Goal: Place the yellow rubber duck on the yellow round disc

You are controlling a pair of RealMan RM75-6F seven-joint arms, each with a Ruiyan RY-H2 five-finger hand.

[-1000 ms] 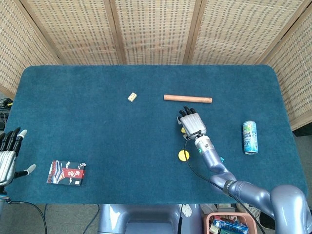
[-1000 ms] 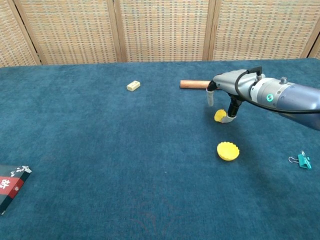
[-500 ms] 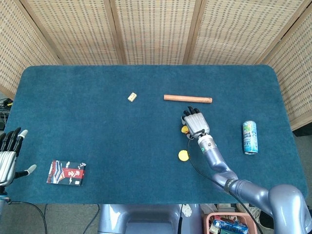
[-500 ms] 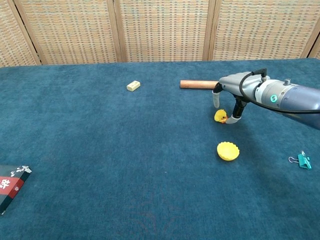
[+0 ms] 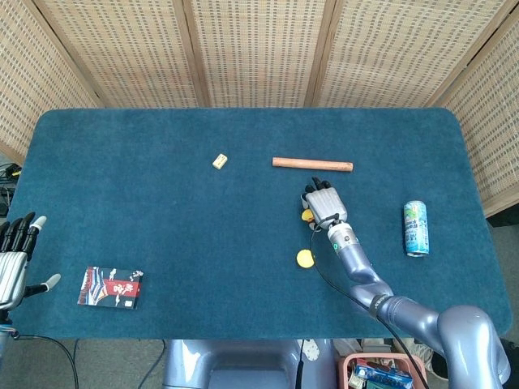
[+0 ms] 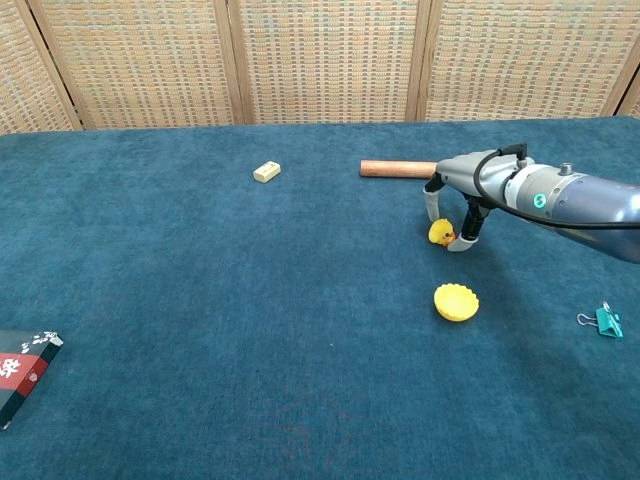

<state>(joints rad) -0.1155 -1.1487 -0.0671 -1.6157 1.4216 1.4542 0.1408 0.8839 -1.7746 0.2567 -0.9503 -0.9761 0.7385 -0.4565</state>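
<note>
The yellow rubber duck (image 6: 439, 233) is sitting on the blue surface (image 6: 200, 300), between the curved fingers (image 6: 467, 232) of the right hand (image 6: 452, 210), which are bracketing it from either side. Whether those fingers are actually pressing on the duck or only framing it cannot be told from the chest view; in the head view only a sliver of the duck (image 5: 306, 215) is peeking out beside the hand (image 5: 323, 205). Compared with a second ago, the hand is sitting lower and slightly further right, and the duck, which was largely hidden behind a finger, is now showing its body and beak between them. That reads as the hand settling into a grasp rather than lifting: the duck appears to be resting on the cloth, not carried.

The yellow round disc (image 6: 456, 301) is lying near the duck, on the robot's side of it, apart from it and untouched, so placement is not yet done. The likely next need is a firm pinch, a small lift and a short carry toward the disc.

Further out, a wooden rod (image 6: 397, 168) is lying just behind the hand. The left hand (image 5: 15, 255) is hanging at the surface's edge, fingers apart and holding nothing.
</note>
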